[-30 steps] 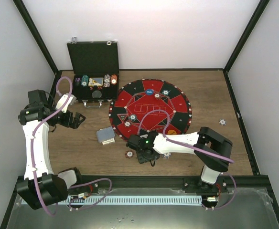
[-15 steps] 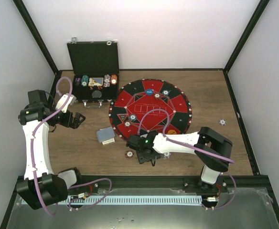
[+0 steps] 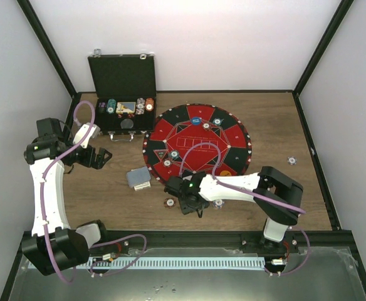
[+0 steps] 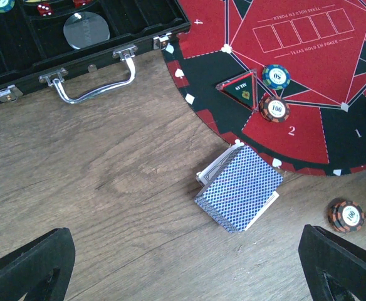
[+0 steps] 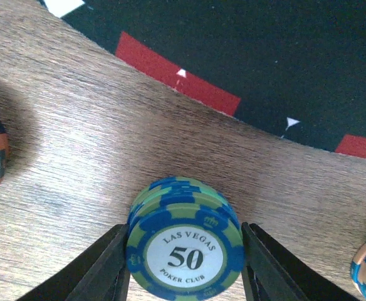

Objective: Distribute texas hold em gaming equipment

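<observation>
A short stack of blue-and-green "50" poker chips (image 5: 184,248) stands on the wood just outside the mat's rim, and my right gripper (image 5: 184,260) is closing on it, one finger at each side. From above, the right gripper (image 3: 189,204) sits near the table's front, below the mat. The grey-blue-backed playing cards (image 4: 238,187) lie in a deck beside the mat (image 4: 296,37). A brown-red chip stack (image 4: 347,215) rests on the wood. Several chips lie on the mat. My left gripper (image 4: 183,269) hovers open over bare wood, left of the cards.
The open black case (image 3: 121,94) with chip rows stands at the back left, its metal handle (image 4: 95,81) toward the left gripper. The round red-and-black mat (image 3: 197,141) fills the middle. A lone chip (image 3: 291,160) lies at the far right, another (image 3: 218,202) by the right arm.
The right gripper has shifted slightly left over the chip stack, and its fingers are now closing on the stack's sides. The left arm has not moved.
</observation>
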Controlling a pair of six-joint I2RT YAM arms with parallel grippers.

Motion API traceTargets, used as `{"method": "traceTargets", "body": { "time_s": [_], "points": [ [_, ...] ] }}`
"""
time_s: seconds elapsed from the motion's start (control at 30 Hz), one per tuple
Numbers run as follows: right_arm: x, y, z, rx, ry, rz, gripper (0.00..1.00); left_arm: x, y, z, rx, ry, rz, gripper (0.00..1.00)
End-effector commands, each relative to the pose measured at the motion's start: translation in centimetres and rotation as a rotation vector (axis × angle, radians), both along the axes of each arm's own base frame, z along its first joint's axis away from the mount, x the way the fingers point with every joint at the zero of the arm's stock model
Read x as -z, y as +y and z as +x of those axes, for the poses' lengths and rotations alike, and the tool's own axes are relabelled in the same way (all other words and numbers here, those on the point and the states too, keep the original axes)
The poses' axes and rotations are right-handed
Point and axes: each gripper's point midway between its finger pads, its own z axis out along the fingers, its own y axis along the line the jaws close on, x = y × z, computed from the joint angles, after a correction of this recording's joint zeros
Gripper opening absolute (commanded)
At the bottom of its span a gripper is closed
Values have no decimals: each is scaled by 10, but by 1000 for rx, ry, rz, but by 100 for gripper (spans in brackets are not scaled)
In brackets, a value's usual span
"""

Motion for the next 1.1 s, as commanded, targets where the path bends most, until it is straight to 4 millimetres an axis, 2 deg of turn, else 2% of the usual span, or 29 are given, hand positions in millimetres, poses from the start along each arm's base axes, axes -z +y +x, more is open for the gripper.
{"method": "traceTargets", "body": {
  "time_s": [0.0,0.23,0.5,0.77,0.9,1.07],
  "points": [
    [1,3,2,-5,-16,-12,49,-7,0,2,9,-33,7,100],
    [0,3,3,-8,-21,-13,43,-10,-1,1,13,-37,8,100],
    [-21,7,7,-6,-46,12,35,-8,-2,0,15,-33,2,100],
    [-47,10,15,-14,-89,21,34,-8,-3,-1,28,-25,-1,100],
    [-55,5,30,4,-113,13,34,-10,-3,-2,28,-30,4,100],
    [-58,-12,68,55,-141,19,34,-15,-3,-2,29,-37,3,100]
  ]
}}
